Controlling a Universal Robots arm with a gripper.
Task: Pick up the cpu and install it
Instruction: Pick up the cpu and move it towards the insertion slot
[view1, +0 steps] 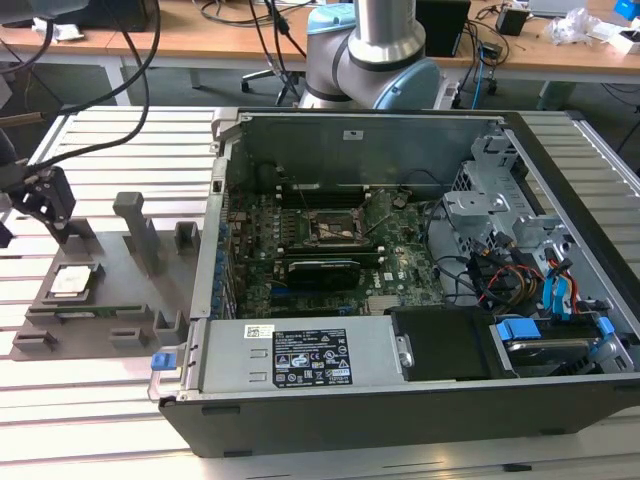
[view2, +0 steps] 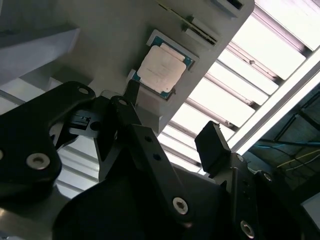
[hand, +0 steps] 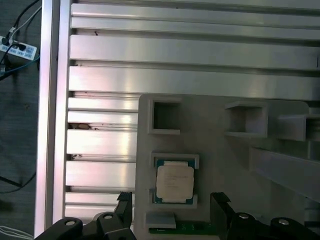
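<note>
The cpu (view1: 70, 281) is a small silvery square chip lying flat in a recess of the grey fixture plate (view1: 110, 270) at the exterior view's left. It shows in both wrist views, cpu (hand: 174, 182) and cpu (view2: 161, 69), untouched. My gripper (view1: 48, 203) hangs above and slightly behind the chip, open, with nothing between its black fingers (hand: 220, 206). In the second wrist view the gripper (view2: 170, 117) stands apart from the chip. The open computer case (view1: 400, 300) holds the motherboard with its dark socket frame (view1: 335, 228) at the middle.
The grey fixture plate carries upright blocks (view1: 138, 228) and small pockets (hand: 165, 117) around the chip. A slotted aluminium table (hand: 200, 50) lies beneath. Cables (view1: 100, 90) hang near the gripper. The arm's base (view1: 370, 60) stands behind the case, with a drive cage (view1: 490, 190) inside it.
</note>
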